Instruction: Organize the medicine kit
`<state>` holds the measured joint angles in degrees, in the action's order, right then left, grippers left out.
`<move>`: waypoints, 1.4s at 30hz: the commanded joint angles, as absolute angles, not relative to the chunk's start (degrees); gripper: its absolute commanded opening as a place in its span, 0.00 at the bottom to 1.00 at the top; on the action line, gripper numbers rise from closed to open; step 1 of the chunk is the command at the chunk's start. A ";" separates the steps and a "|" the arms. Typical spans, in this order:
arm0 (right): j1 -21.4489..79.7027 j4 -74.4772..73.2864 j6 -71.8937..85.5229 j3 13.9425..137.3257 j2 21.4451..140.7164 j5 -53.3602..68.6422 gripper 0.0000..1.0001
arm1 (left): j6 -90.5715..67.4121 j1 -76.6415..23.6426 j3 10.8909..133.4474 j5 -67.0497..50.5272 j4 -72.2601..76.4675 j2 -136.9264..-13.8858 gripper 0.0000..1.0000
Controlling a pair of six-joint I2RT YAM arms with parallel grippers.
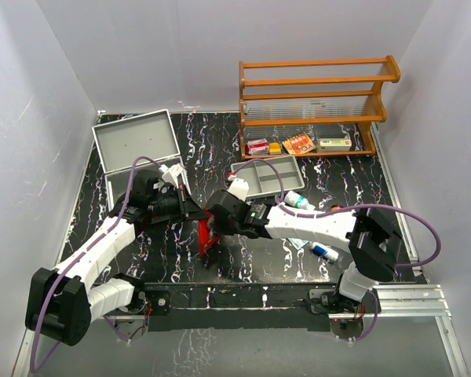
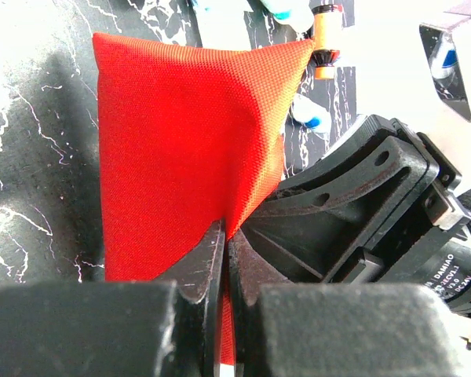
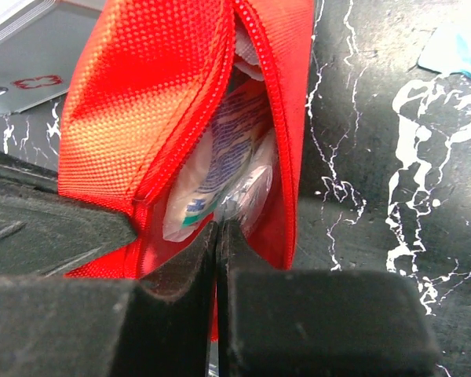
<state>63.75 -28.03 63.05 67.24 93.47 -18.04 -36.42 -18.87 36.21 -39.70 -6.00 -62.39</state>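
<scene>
A red fabric pouch (image 1: 206,236) is held up above the black marbled table, between my two grippers. My left gripper (image 2: 226,239) is shut on the pouch's fabric (image 2: 173,157) and pinches one side of it. In the top view the left gripper (image 1: 193,214) sits at the pouch's upper left. The pouch's zip mouth is open in the right wrist view (image 3: 173,102). My right gripper (image 3: 217,226) is shut on a clear plastic packet with blue and green print (image 3: 220,165) that sits inside the mouth. In the top view the right gripper (image 1: 218,224) is at the pouch's right side.
An open metal tin (image 1: 136,144) lies at the back left. A grey tray (image 1: 268,177) sits behind the pouch. A wooden rack (image 1: 314,102) with small boxes stands at the back right. Small bottles (image 1: 299,201) (image 1: 324,252) and a packet (image 1: 297,243) lie behind and in front of the right arm.
</scene>
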 commanded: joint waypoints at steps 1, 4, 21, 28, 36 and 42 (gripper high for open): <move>64.15 -24.35 63.10 67.86 90.94 -15.92 0.00 | -36.22 -19.00 36.29 -41.55 -4.44 -61.81 0.00; 64.07 -25.08 63.12 68.16 90.46 -18.07 0.00 | -36.21 -19.03 36.24 -41.49 -4.55 -61.68 0.00; 63.81 -29.92 60.27 66.19 80.79 -28.03 0.52 | -33.34 -18.98 37.19 -41.10 -8.45 -60.41 0.00; 63.13 -28.85 63.01 67.00 86.39 -24.52 0.59 | -33.26 -19.03 37.60 -41.12 -8.74 -60.06 0.00; 62.36 -23.14 63.29 67.68 90.98 -21.63 0.55 | -33.42 -19.00 37.36 -41.70 -8.64 -59.90 0.00; 62.18 -20.66 62.58 67.98 93.54 -20.44 0.60 | -33.66 -19.00 37.10 -42.25 -8.57 -60.12 0.00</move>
<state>62.37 -26.63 62.04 66.78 92.44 -20.99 -34.02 -18.83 35.94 -39.64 -8.38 -61.76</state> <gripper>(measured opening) 0.586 0.009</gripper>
